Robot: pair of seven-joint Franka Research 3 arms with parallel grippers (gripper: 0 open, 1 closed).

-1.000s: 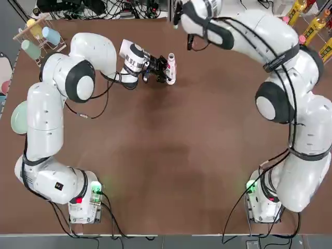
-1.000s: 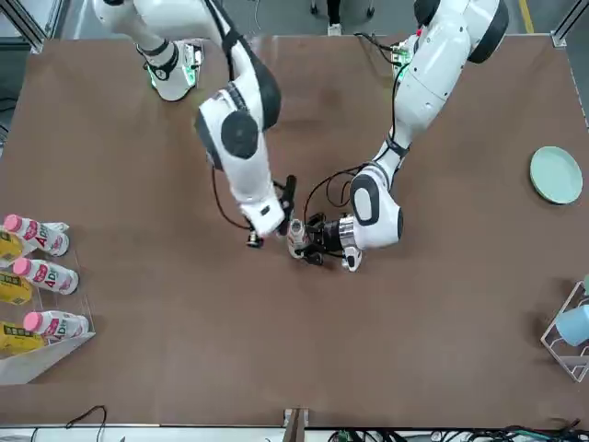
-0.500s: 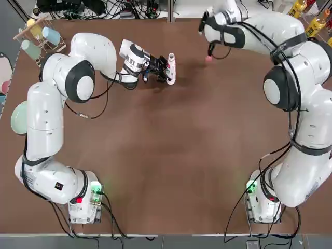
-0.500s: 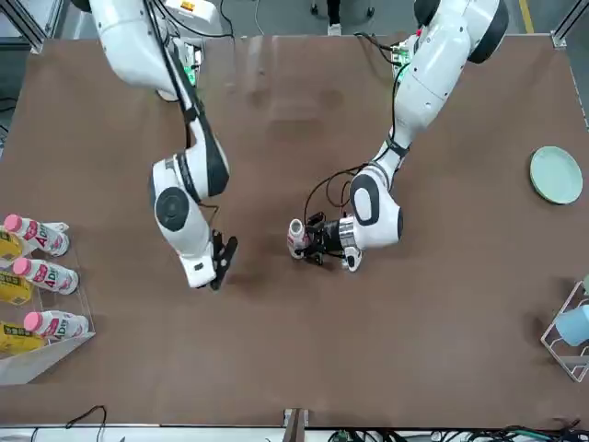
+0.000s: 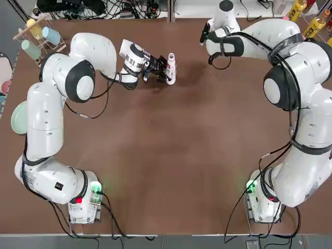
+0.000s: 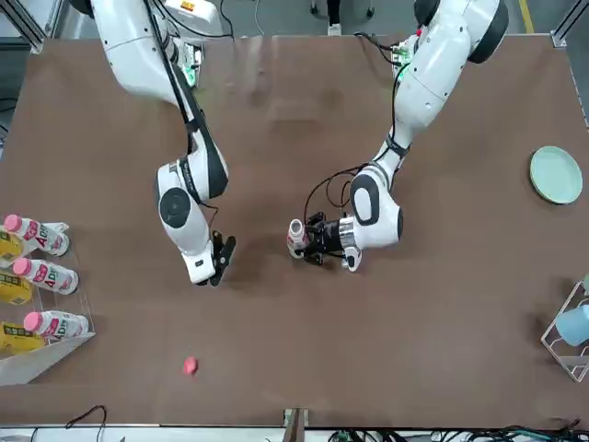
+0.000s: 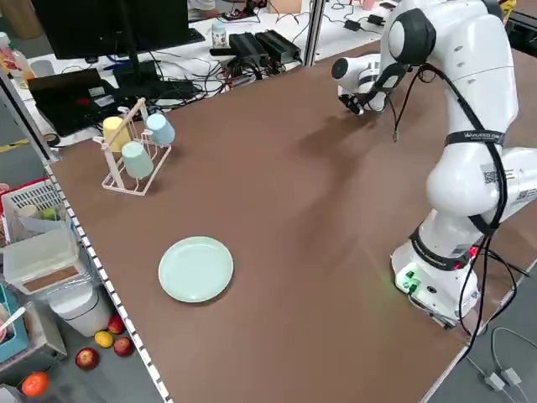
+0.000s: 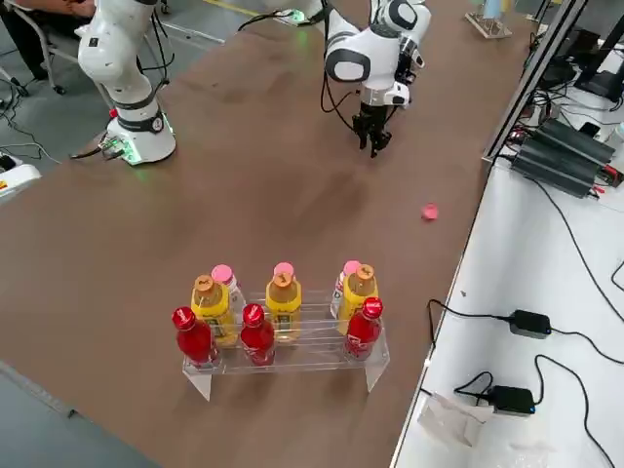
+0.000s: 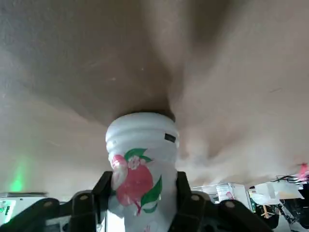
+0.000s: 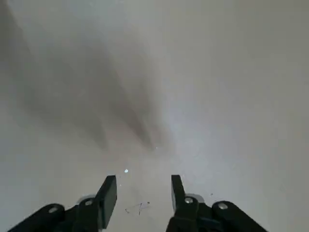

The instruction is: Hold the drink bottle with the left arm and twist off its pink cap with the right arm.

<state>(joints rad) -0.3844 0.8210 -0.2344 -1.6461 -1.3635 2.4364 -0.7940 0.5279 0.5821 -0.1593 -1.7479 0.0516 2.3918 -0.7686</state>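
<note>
The drink bottle (image 6: 296, 237) is standing upright on the brown table (image 5: 171, 155), toward its far side and a little left of center, and its neck is showing no cap. The left gripper (image 5: 164, 70) is reaching in sideways and clamping the bottle's body between its 2 fingers (image 9: 186, 203); the left wrist view is showing the red-and-green label (image 9: 137, 181) squeezed between them.

The pink cap (image 6: 190, 366) is lying loose on the table by the far edge, well apart from the bottle and off to the right (in the right side view it is sitting near the table's edge (image 8: 429, 211)). The right gripper (image 6: 219, 261) is hanging low over the table to the right of the bottle, between it and the cap, and its fingers (image 10: 108, 193) are parted with nothing between them, only bare tabletop beyond.

Farther right, at the far right corner, a clear rack (image 8: 292, 341) is holding 3 red bottles (image 8: 255, 333) in 1 row, with 3 yellow bottles (image 8: 283, 302) and pink-capped white bottles (image 8: 226, 285) behind them. On the left side, a pale green plate (image 7: 195, 269) is lying flat with nothing on it, and a wire stand (image 7: 126, 164) at the far left corner is carrying 3 cups (image 7: 136, 159), yellow, green and blue.
</note>
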